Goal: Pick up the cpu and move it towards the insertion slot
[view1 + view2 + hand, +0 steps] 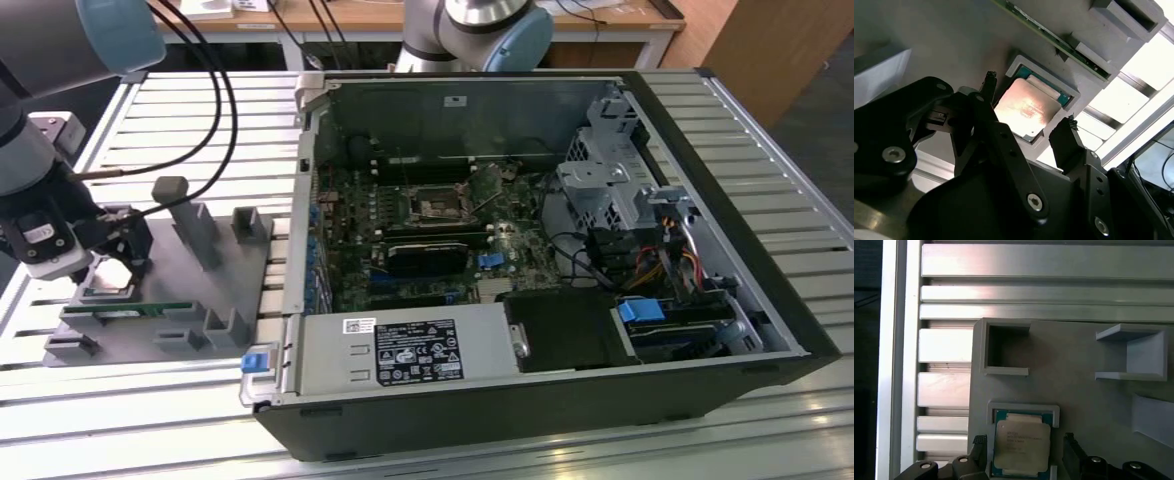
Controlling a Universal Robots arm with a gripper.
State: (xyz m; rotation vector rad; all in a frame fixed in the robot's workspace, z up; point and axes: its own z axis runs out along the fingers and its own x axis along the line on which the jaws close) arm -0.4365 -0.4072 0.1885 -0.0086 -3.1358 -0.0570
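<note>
My gripper [1030, 98] hangs with fingers apart, straddling the cpu [1024, 111] in its grey holder [214, 262], the insertion slot [437, 206] well apart toward the exterior view's right.

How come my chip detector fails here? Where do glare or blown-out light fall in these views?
Second wrist view: warm glare washes over the cpu, and the table slats beyond the grey holder burn out white. First wrist view: the cpu is evenly lit, but the slats to the left glare near white. Exterior view: the insertion slot lies in the dim interior of the case.
</note>
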